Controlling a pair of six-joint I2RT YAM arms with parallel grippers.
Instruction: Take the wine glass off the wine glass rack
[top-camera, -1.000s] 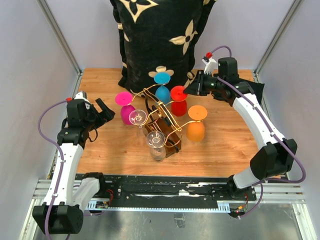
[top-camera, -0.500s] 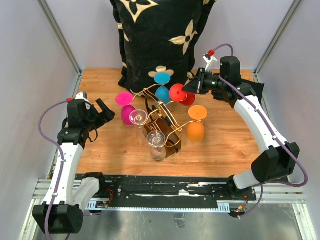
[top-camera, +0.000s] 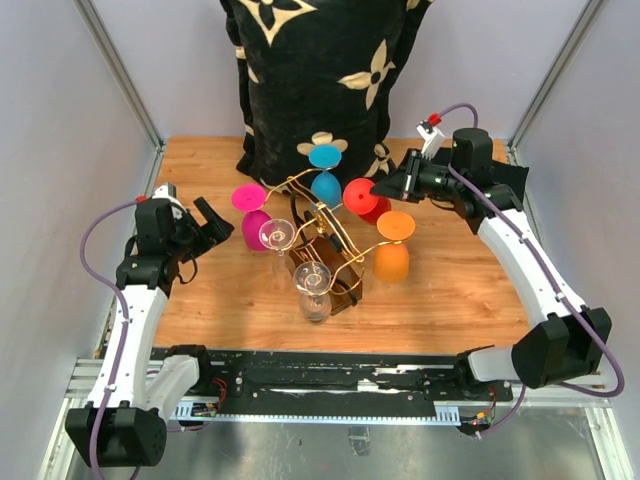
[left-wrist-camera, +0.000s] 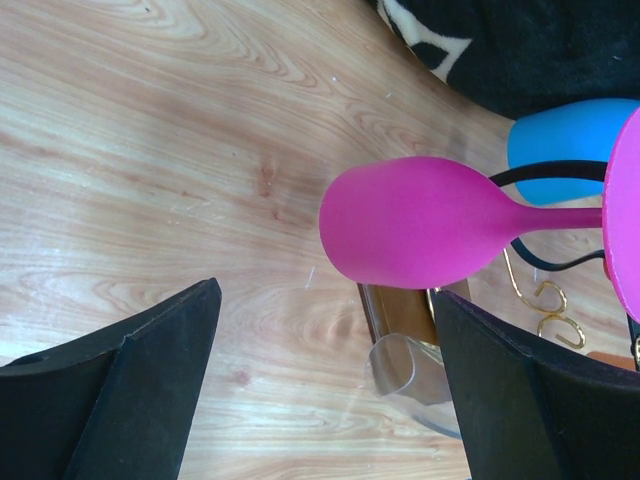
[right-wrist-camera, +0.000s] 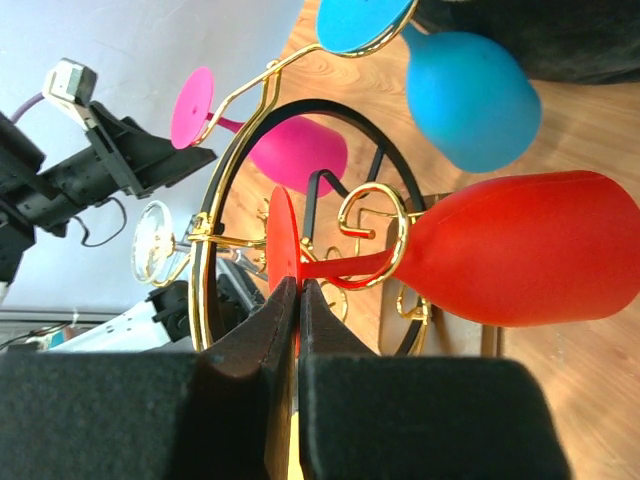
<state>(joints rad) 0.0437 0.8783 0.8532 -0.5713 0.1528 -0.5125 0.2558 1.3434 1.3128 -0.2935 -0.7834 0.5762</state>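
Observation:
The wine glass rack (top-camera: 322, 212) is a gold wire stand on a brown wooden base (top-camera: 345, 280) at mid table. Several glasses hang upside down from it. My right gripper (top-camera: 388, 186) is shut on the foot of the red wine glass (top-camera: 362, 196), which is tilted. In the right wrist view the fingers (right-wrist-camera: 285, 330) pinch the red foot edge, and the red glass (right-wrist-camera: 520, 262) has its stem inside a gold scroll ring (right-wrist-camera: 375, 225). My left gripper (top-camera: 212, 226) is open and empty, left of the pink glass (top-camera: 250, 228). The pink glass (left-wrist-camera: 420, 228) lies ahead of the left gripper (left-wrist-camera: 325, 385).
Blue (top-camera: 325, 185), orange (top-camera: 392, 258) and two clear glasses (top-camera: 276, 238) (top-camera: 312, 285) hang on the rack. A big black flower-print cushion (top-camera: 320, 80) stands behind it. Grey walls close in the left and right sides of the table (top-camera: 450, 290).
My right gripper has moved a little, tilting the red glass on its rack arm. The left arm has not moved.

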